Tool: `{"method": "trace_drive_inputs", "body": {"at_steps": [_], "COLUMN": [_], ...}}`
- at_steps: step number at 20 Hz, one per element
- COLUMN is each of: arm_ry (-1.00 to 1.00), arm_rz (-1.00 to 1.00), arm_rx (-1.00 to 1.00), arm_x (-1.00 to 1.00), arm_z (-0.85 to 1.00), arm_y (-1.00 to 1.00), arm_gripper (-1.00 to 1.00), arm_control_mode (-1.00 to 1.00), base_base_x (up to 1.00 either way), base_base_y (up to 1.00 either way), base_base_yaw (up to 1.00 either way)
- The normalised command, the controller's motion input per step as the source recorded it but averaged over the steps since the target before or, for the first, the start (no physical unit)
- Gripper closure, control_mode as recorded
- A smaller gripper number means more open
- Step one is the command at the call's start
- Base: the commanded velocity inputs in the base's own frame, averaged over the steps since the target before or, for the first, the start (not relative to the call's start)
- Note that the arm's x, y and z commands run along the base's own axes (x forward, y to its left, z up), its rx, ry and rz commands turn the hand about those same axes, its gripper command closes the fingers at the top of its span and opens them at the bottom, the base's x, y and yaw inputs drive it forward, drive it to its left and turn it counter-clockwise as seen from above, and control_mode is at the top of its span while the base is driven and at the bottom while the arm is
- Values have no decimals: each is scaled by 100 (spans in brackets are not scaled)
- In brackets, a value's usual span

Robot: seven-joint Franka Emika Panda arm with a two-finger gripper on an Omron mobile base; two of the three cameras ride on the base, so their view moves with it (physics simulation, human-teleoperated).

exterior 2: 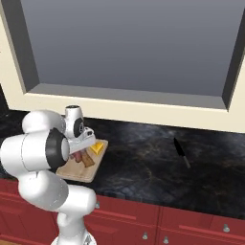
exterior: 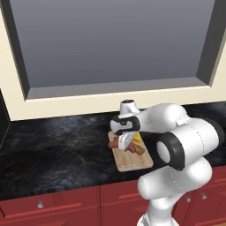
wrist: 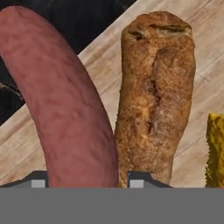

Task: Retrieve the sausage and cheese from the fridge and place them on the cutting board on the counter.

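While the arm bends low over the counter [exterior: 53, 150], the gripper [exterior: 125, 142] hangs just above the cutting board [exterior: 132, 161] at the centre of the left base view, and the task appears close to its end. At the left of the hand view, the sausage [wrist: 61, 109] lies on the board, its near end running down between the two dark finger tips; whether the pincer grips it or has let go cannot be told from these pictures. Immediately to its right lies a paler orange-brown sausage-like piece [wrist: 155, 100], touching or nearly touching the sausage along its lower length. At the right edge of the same view, a sliver of the cheese [wrist: 215, 148] rests on the board as well, near the brown piece but apart from it. Judged from this layout, both items have reached the board, and what remains, if anything, is to free the sausage and lift the hand clear. Crowding is the chief concern: the brown piece lies so close that a careless withdrawal could nudge it or roll the sausage. Farther right on the counter, in the right base view, a knife [exterior 2: 181, 153] lies well apart from the board and obstructs nothing.
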Motion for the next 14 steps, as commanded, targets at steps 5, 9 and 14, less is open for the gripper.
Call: {"method": "trace_drive_inputs", "body": {"at_steps": [5, 9, 14], "arm_ry": [0, -1, -7], "arm_rz": [-10, -5, 0], "arm_rx": [4, 2, 0], "arm_x": [-9, -84, -22], "arm_z": [-20, -12, 18], "arm_y": [-43, -48, 5], "arm_gripper": [-100, -100, -100], "arm_control_mode": [-100, -100, -100], "base_base_x": [0, 0, 0], "base_base_y": [0, 0, 0], "base_base_yaw": [0, 0, 0]}}
